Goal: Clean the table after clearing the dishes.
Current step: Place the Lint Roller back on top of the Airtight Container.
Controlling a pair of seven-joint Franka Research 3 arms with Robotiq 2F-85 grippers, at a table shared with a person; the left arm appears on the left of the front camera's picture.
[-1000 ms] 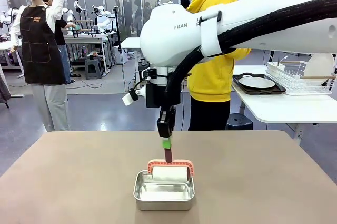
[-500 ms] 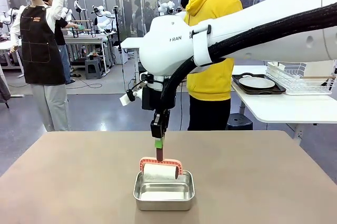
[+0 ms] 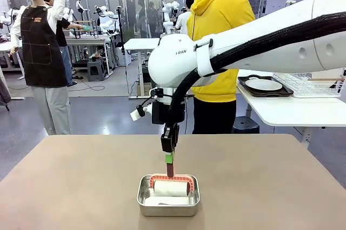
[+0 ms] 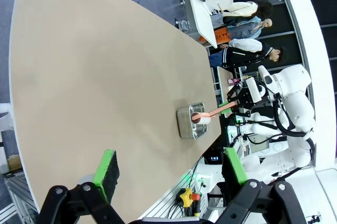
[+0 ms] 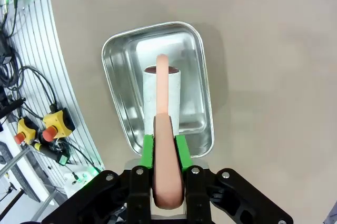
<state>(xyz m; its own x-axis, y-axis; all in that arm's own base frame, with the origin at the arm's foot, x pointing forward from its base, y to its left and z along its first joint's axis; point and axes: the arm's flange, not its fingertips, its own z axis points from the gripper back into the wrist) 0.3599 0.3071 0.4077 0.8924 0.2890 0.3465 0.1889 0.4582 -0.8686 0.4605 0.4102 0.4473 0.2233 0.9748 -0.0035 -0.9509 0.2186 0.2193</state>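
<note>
Across the wide taupe table point(image 3: 81, 186), a steel pan point(image 3: 168, 204) sat near the robot's edge, directly below the right gripper point(image 3: 170, 169). That gripper pointed straight down, clamped on the pink handle of a lint roller point(image 5: 162, 100) whose white roll lay inside the pan. Off to the side, the left gripper point(image 4: 169, 168) hung with its jaws spread wide, holding nothing.

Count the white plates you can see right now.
1 for certain: a white plate on a dark tray on the white side table, far right. A round white shape in the wire rack may be another; more could be hidden.
</note>
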